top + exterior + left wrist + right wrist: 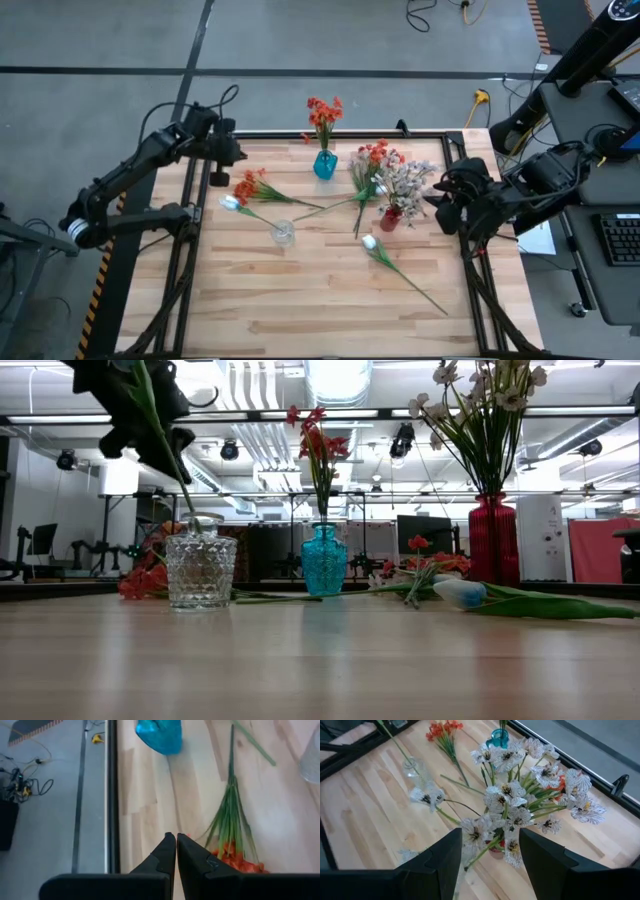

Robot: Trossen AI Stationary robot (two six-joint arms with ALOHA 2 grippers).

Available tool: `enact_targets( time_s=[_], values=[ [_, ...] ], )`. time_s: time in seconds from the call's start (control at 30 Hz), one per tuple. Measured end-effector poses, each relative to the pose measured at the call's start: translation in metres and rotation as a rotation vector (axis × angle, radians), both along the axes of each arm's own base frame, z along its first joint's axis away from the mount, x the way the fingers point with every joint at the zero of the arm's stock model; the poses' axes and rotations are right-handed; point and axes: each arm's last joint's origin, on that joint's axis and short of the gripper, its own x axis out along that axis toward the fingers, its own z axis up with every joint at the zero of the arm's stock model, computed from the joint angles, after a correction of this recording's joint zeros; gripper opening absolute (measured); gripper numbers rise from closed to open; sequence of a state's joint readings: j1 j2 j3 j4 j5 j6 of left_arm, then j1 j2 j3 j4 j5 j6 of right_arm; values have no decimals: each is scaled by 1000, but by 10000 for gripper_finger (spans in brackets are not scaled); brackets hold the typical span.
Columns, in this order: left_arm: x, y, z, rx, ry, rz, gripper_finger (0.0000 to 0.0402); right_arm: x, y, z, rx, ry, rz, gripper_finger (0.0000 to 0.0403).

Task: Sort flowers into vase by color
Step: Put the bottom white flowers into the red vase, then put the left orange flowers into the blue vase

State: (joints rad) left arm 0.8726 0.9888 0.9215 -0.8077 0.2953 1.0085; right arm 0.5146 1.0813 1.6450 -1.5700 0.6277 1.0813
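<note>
pale wood: the worktop (330,290), slatted, in a dark frame.
right pincer (487,851): fingers spread, grasping nothing, poised just above the pink-white bunch (520,810).
pink-white bunch: upright in the red vase (492,540); the right wrist view shows only a sliver of red under the blossoms, the low view shows the whole vase.
left pincer (176,845): clenched, empty, over the worktop's far left edge, beside a loose orange-red spray (232,855).
blue vase (325,164): at the far edge, holding an orange-red spray (323,115).
clear glass vase (201,568): mid-worktop; the low view puts a green stem in its mouth.
white bud flowers: one (372,243) lying near the right, one (231,203) leaning left in the glass vase.
</note>
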Motion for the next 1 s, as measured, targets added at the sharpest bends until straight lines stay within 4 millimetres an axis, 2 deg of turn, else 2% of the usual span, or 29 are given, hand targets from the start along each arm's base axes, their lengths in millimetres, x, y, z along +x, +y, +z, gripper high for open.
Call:
enact_targets(
  time_s=[0.2, 0.37, 0.53, 0.67, 0.87, 1.0],
  values=[
    [-3, 1, -23, -17, 83, 52, 0, -3, -2, 8, 15, -29, 2, 189],
    [-1, 3, -40, -136, 97, 143, 0, -4, -2, 11, 9, -34, 14, 189],
    [-2, -1, -69, -236, 155, 127, 0, -4, -2, 11, 4, -35, 16, 189],
    [0, 1, -90, -280, 133, 194, 0, -4, -2, 11, -1, -35, 14, 189],
    [10, 9, -103, -254, 81, 194, 0, -4, -3, 11, -17, -44, 4, 189],
    [21, 12, -109, -311, 27, 124, 0, -2, -2, 11, -24, -46, -5, 189]
  ],
)
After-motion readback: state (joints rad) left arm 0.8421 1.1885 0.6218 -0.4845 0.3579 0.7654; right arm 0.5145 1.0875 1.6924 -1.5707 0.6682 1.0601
